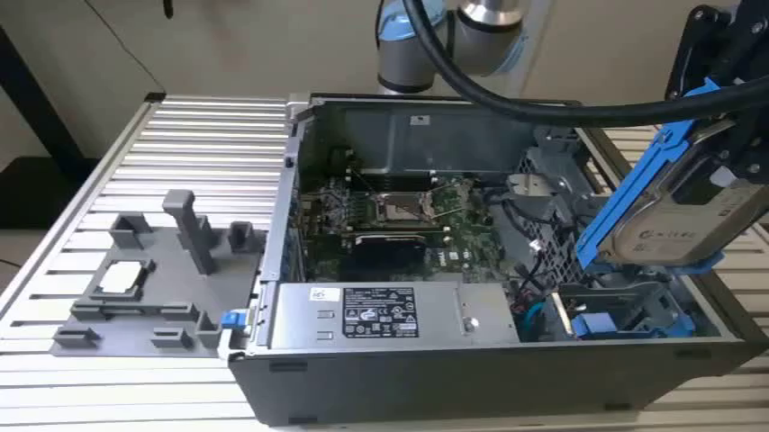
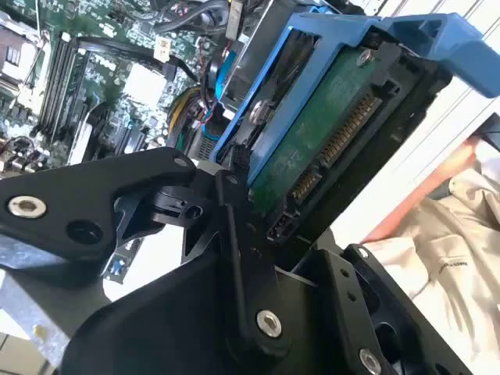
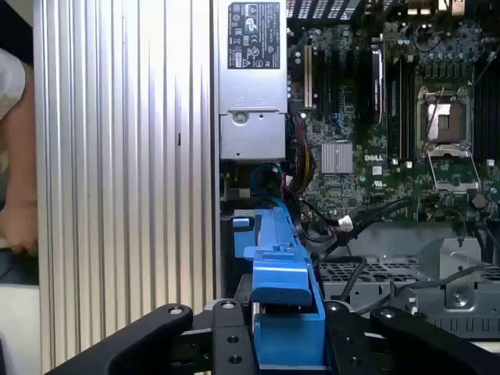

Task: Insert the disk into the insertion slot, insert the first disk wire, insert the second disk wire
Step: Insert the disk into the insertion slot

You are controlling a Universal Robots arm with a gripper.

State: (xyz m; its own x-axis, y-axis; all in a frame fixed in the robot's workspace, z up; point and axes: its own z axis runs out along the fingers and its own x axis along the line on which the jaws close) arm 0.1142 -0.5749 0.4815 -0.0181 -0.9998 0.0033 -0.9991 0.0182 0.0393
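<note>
The disk (image 1: 673, 216) held tilted above the insertion slot (image 1: 625, 292)
Going from the exterior view's left: the power-supply box (image 1: 373, 315), loose cables (image 1: 530, 312), then the slot, with the disk hanging above it, well clear, our gripper (image 3: 287, 332) clenched on its blue carrier (image 3: 277, 258). We judge the tilt could catch a corner on the cage wall (image 1: 556, 250), or trap those cables beneath.

Open desktop computer case (image 1: 481, 382), on ribbed aluminium table (image 1: 193, 135). Inside: green motherboard (image 1: 463, 238), CPU socket (image 1: 402, 209), silver labelled power-supply box (image 1: 373, 315). Grey fixture tray (image 1: 162, 270) beside case, exterior view's left.
</note>
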